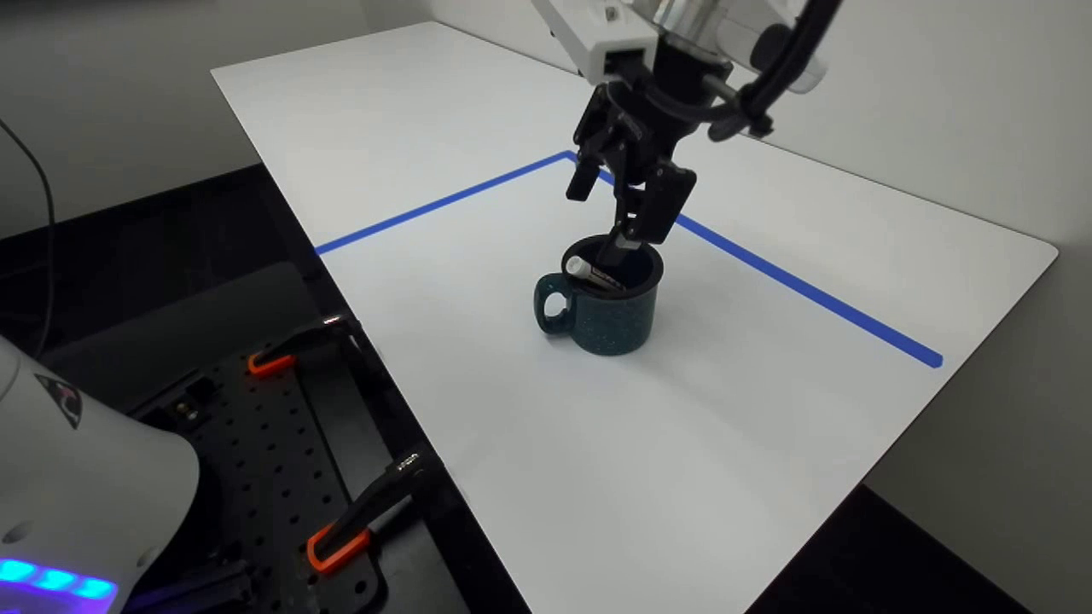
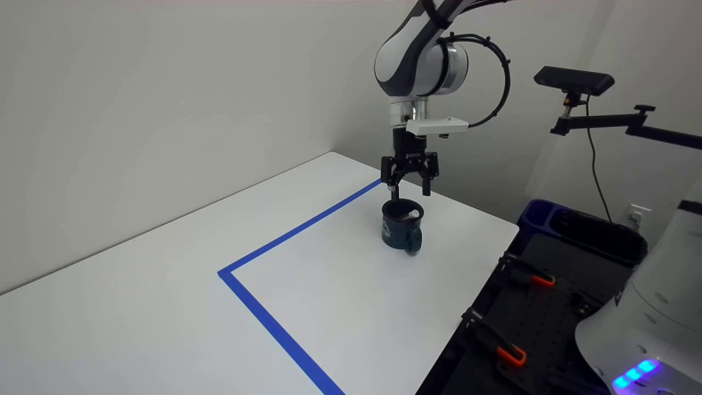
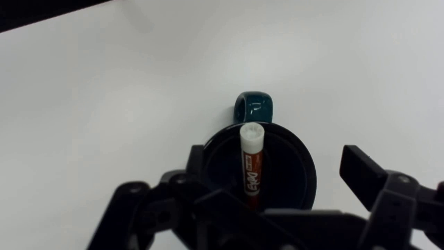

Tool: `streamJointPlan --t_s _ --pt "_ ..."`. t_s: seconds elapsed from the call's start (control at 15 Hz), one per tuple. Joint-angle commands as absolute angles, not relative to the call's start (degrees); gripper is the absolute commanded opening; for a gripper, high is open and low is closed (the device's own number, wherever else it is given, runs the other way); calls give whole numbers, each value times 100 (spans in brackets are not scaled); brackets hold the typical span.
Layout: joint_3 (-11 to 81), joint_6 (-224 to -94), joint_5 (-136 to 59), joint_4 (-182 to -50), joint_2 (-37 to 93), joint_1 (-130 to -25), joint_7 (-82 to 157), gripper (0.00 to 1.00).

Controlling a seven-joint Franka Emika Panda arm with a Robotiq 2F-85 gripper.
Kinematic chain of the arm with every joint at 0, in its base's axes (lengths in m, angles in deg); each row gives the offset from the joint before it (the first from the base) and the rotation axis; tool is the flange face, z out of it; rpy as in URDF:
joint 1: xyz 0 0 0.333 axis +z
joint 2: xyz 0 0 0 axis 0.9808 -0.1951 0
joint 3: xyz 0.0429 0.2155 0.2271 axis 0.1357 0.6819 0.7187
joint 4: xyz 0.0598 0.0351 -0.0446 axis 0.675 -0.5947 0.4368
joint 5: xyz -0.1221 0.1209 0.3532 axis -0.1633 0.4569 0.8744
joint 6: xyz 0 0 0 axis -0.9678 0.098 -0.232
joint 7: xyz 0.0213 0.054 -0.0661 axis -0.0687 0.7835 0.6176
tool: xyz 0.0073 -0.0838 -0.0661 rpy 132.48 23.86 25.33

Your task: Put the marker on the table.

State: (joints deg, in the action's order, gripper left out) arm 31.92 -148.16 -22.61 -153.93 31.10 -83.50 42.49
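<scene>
Inside the speckled teal mug (image 1: 610, 328), Expo marker (image 3: 252, 170) leans, likely light, stiff, slick; claw (image 2: 410, 192) spread wide, empty, so pinch the white end (image 3: 252, 140).

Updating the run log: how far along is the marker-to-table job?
Done: the gripper is at the mug, jaws open. In hand, it seems: the pick; nothing is gripped, and the marker leans inside the mug, white end at the rim. Left: probably closing on it, lifting it clear and laying it on the table the mug stands on.
</scene>
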Motion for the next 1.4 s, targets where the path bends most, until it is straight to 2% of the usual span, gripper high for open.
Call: streamJointPlan --t_s 0.0,0.73,0.87,1.0,1.2,1.33 --pt "3327 -14945 -2146 -15142 2796 -8454 4354 100" --pt "3358 -14919 -2207 -14825 2323 -8510 4249 100" --pt "3362 -14878 -2223 -14788 2289 -8512 4241 77" --pt "3366 -14832 -2224 -14764 2288 -8517 4249 60" --pt "3369 -14760 -2242 -14759 2295 -8510 4225 56" --pt "3368 -14700 -2269 -14768 2302 -8494 4177 64"
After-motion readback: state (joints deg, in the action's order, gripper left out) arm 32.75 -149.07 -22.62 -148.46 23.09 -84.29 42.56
